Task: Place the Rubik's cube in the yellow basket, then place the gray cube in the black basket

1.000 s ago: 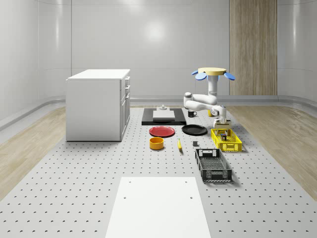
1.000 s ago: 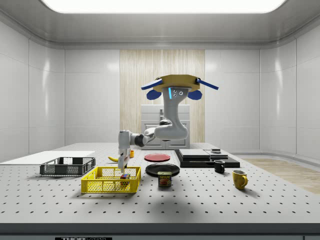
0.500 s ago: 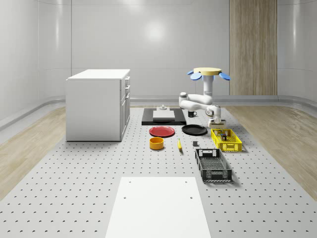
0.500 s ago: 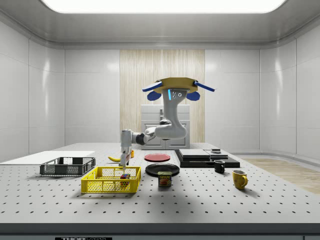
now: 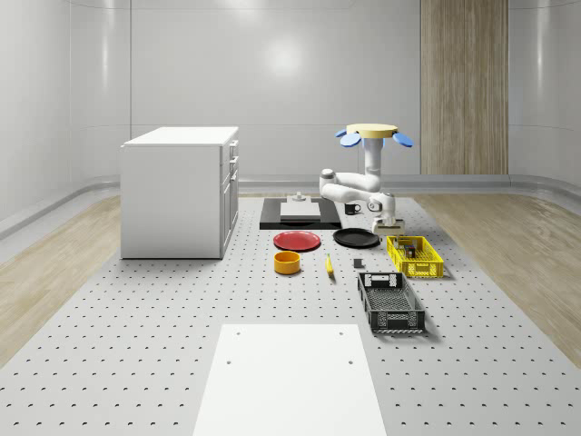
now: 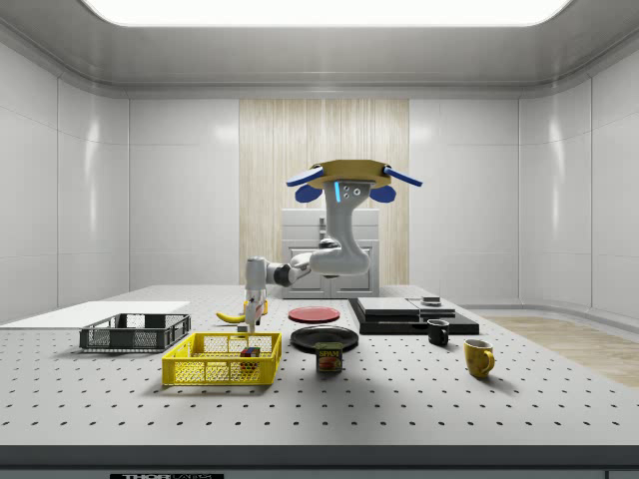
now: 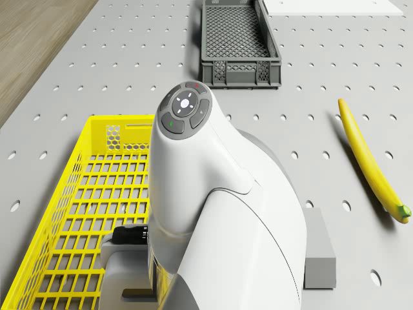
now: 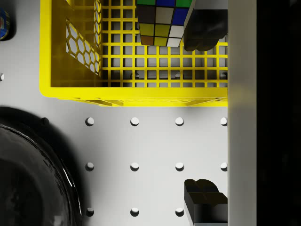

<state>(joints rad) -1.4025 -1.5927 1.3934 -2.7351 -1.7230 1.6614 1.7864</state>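
Note:
The Rubik's cube [image 8: 160,21] lies inside the yellow basket [image 8: 131,94], also seen as the Rubik's cube [image 6: 250,352] in the yellow basket [image 6: 222,361]. My gripper [image 8: 204,115] is open and holds nothing; one fingertip [image 8: 204,33] is beside the cube. The gripper [image 6: 253,318] hangs above the basket's end that faces the black plate. The drone [image 5: 368,134] hovers over the table behind the yellow basket [image 5: 415,257]. The gray cube [image 7: 319,248] rests on the table between basket and banana, and shows as the gray cube [image 5: 358,264]. The black basket [image 5: 390,302] stands nearer the front.
A banana [image 7: 371,161], an orange bowl [image 5: 288,262], a red plate [image 5: 298,241] and a black plate [image 5: 356,238] lie to the whole-scene view's left of the baskets. A can [image 6: 328,356] and two mugs [image 6: 479,356] stand nearby. A white cabinet [image 5: 182,191] stands at far left.
The drone and arm have shifted toward the whole-scene view's left and back. The gripper has risen out of the yellow basket, and the Rubik's cube stays inside it.

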